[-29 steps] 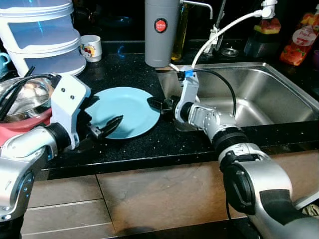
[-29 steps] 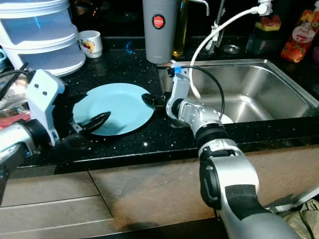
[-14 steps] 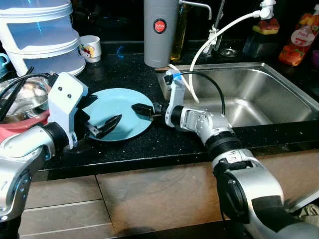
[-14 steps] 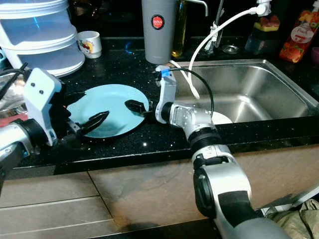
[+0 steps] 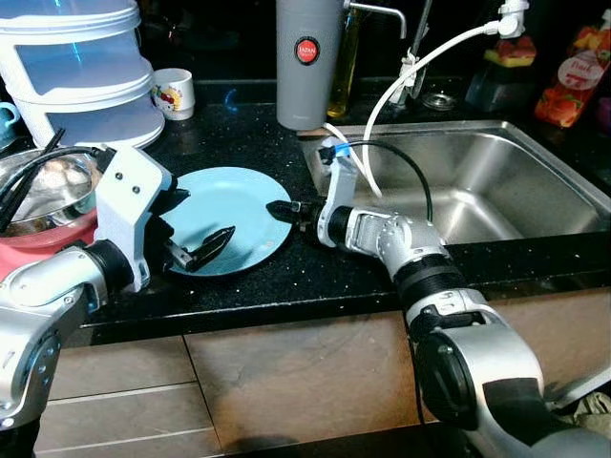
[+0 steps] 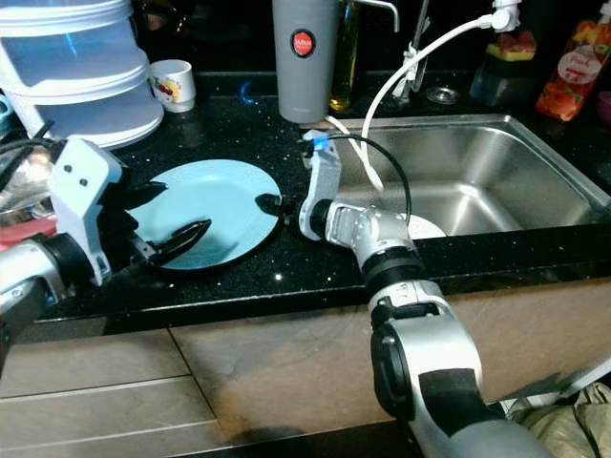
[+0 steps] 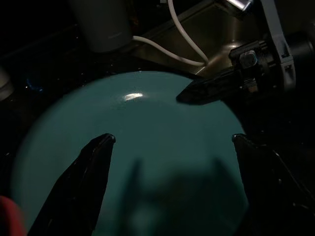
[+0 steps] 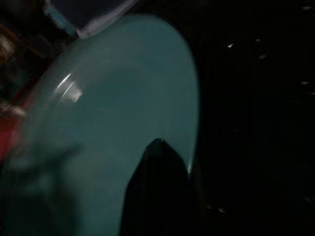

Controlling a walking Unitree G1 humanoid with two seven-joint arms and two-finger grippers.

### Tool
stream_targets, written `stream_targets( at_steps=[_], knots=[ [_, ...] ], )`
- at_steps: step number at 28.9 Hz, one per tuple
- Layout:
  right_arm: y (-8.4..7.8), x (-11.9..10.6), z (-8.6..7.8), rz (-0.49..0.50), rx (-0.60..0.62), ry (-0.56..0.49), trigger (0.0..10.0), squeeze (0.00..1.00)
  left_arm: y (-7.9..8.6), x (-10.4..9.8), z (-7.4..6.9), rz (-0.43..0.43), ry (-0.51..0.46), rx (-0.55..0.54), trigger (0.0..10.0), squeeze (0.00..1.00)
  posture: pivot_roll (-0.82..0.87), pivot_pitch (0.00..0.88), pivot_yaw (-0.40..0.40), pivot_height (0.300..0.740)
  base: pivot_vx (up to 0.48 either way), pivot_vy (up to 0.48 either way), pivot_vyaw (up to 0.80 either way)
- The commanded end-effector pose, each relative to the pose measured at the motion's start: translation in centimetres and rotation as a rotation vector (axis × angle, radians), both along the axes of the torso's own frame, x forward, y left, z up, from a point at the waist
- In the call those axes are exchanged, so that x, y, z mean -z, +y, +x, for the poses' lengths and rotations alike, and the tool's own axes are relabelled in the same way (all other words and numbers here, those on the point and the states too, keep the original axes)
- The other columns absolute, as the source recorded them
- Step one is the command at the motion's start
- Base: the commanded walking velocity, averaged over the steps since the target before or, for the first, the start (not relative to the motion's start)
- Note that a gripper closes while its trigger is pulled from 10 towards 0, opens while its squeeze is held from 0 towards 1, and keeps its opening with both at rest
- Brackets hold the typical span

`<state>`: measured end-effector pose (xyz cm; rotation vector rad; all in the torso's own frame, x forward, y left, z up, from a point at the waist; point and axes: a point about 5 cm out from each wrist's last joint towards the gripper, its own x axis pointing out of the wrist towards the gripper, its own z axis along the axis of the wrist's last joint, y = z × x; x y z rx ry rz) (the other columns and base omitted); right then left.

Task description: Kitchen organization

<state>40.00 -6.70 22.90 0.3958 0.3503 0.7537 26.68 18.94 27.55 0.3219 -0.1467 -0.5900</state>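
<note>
A light blue plate [image 5: 229,215] lies flat on the black countertop [image 5: 286,277]. My left gripper [image 6: 172,215] is open, with its fingers [image 7: 93,167] spread wide over the plate's left part. My right gripper [image 5: 282,209] reaches in from the sink side and looks shut. Its dark tip [image 8: 157,157] lies over the plate's right rim, and I cannot tell whether it pinches the rim. In the left wrist view the plate [image 7: 138,147] sits between my two fingers, and the right gripper [image 7: 187,94] points in from the far edge.
A steel sink [image 5: 496,181] lies right of the plate, with a white hose [image 5: 420,67] curving into it. A grey canister [image 5: 308,57], a mug [image 5: 175,91] and stacked clear containers [image 5: 76,67] stand behind. A steel bowl [image 5: 43,186] sits at the left.
The right gripper first reached left over the plate, nudging it a little left. It has now drawn back to the plate's right rim. The left gripper has stayed open in place.
</note>
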Motion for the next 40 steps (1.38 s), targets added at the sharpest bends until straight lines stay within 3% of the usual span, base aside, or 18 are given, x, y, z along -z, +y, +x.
stream_targets(
  at_steps=[1, 6, 8, 14, 18, 22, 26, 31, 39, 40],
  knots=[
    [-0.9, 1.6, 0.1, -0.04, 0.06, 0.068, 0.0, 0.0, 0.1, -0.3, -0.1, 0.01, -0.008, -0.001, 10.0, 0.0, 0.14, 0.099, -0.028, 0.74, 0.0, 0.0, 0.0],
    [-2.4, 1.0, 0.7, -0.014, 0.169, 0.057, 0.0, 0.0, 0.1, -0.4, 0.0, 0.002, -0.018, -0.006, 10.0, 0.0, 0.14, 0.099, -0.029, 0.74, 0.0, 0.0, 0.0],
    [-4.2, 0.3, 1.4, 0.016, 0.31, 0.042, 0.0, 0.0, 0.1, -0.5, 0.1, -0.003, -0.027, -0.009, 10.0, 0.0, 0.14, 0.099, -0.028, 0.74, 0.0, 0.0, 0.0],
    [-7.0, -0.9, 2.2, 0.08, 0.52, 0.022, 0.0, 0.0, 0.1, -0.8, 0.3, -0.014, -0.045, -0.02, 10.0, 0.0, 0.14, 0.099, -0.028, 0.74, 0.0, 0.0, 0.0],
    [-10.9, -3.5, 2.6, -0.061, 0.803, -0.174, 0.0, 0.0, -0.6, -0.3, 0.9, -0.016, -0.033, 0.0, 10.0, 0.0, 0.14, 0.1, -0.032, 0.74, 0.0, 0.0, 0.0],
    [-12.1, -5.2, 2.5, -0.189, 0.9, -0.328, 0.0, 0.0, -2.0, 0.3, 1.7, -0.033, -0.02, 0.042, 10.0, 0.0, 0.14, 0.104, -0.036, 0.74, 0.0, 0.0, 0.0],
    [-11.6, -5.3, 2.6, -0.291, 0.889, -0.386, 0.0, 0.0, -3.7, 1.1, 3.4, -0.061, 0.008, 0.098, 10.0, 0.0, 0.13, 0.106, -0.036, 0.74, 0.0, 0.0, 0.0],
    [-8.9, -3.3, 2.7, -0.469, 0.738, -0.41, 0.0, 0.0, -7.4, 1.6, 6.6, -0.036, 0.049, 0.229, 10.0, 0.0, 0.11, 0.107, -0.025, 0.74, 0.0, 0.0, 0.0],
    [-7.2, -1.0, 2.5, -0.603, 0.612, -0.417, 0.0, 0.0, -10.4, 1.5, 8.7, 0.014, 0.06, 0.306, 10.0, 0.0, 0.11, 0.108, -0.022, 0.74, 0.0, 0.0, 0.0],
    [-7.1, -0.3, 2.4, -0.654, 0.591, -0.404, 0.0, 0.0, -11.4, 1.5, 9.4, 0.051, 0.06, 0.338, 10.0, 0.0, 0.1, 0.109, -0.015, 0.74, 0.0, 0.0, 0.0]
  ],
)
